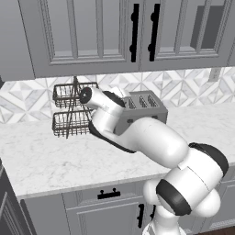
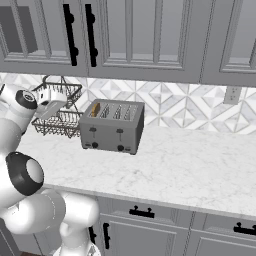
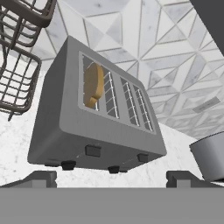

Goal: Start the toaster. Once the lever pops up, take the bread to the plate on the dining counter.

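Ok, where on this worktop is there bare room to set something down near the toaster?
The widest free patch is the marble worktop right of the toaster, running to the tiled backsplash. A bare strip also lies between the toaster's front and the counter edge. It is crowded to the toaster's left, where the wire basket rack stands and the end effector hangs.

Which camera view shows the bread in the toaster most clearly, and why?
The hand view: the bread stands large in the toaster's end slot. The right base view shows it as a small tan sliver; in the left base view the arm covers that end.
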{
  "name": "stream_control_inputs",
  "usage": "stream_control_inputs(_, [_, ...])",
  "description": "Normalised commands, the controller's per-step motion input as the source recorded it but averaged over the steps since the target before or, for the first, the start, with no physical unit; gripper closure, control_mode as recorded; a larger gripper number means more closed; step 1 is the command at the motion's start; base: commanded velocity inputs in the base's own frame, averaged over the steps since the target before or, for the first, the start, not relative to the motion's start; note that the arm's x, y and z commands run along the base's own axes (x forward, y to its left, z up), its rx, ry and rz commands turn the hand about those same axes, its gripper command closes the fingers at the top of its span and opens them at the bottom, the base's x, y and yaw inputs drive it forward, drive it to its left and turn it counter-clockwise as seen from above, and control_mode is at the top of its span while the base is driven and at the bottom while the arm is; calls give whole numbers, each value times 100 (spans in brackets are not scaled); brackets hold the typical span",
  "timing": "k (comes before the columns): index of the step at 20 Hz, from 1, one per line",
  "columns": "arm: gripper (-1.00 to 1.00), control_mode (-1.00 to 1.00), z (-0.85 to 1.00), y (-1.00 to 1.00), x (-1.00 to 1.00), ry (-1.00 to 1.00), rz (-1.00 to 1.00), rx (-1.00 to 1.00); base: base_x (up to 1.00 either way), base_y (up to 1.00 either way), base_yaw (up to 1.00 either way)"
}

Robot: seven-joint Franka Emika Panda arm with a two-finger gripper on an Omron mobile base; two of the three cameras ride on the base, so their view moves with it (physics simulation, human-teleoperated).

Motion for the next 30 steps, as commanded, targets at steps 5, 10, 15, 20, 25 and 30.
stream_control_inputs(5, [-100, -100, 0, 0, 0, 0, 0, 0, 0, 0, 0])
stream_control_inputs(10, [-100, -100, 0, -14, 0, -6, 0, 13, 0, 0, 0])
stream_control_inputs(15, [-100, -100, 0, -29, 0, -15, 0, 18, 0, 0, 0])
stream_control_inputs(20, [-100, -100, 0, -28, 0, -3, 0, 20, 0, 0, 0])
stream_control_inputs(25, [-100, -100, 0, -27, 0, 0, 0, 19, 0, 0, 0])
stream_control_inputs(30, [-100, -100, -3, -25, 5, 0, 0, 13, 0, 0, 0])
